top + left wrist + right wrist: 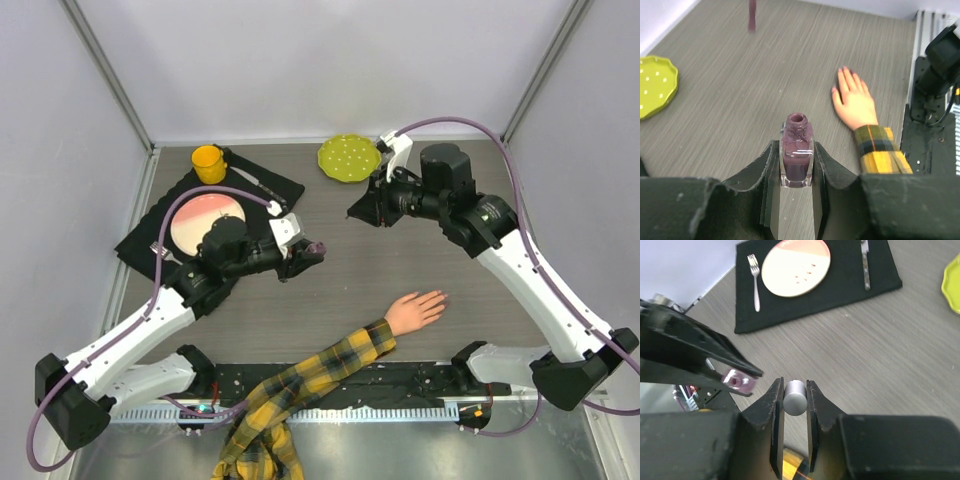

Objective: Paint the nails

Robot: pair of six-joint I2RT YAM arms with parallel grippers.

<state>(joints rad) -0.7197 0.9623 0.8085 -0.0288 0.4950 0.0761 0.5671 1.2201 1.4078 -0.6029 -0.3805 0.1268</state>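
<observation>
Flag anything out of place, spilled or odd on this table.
Nothing spilled or damaged. The polish bottle stands open in the left gripper, its cap in the right gripper; the plaid sleeve trails off the near table edge.

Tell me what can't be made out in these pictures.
- nails: too small in the top view; left wrist view leaves unclear which are painted.
- brush: blurred, cut by the top edge in left wrist view; in right wrist view hidden under the cap and the right gripper.
- bottle: top view, mostly hidden in the left gripper.
- pink plate: top view, partly under the left arm.
</observation>
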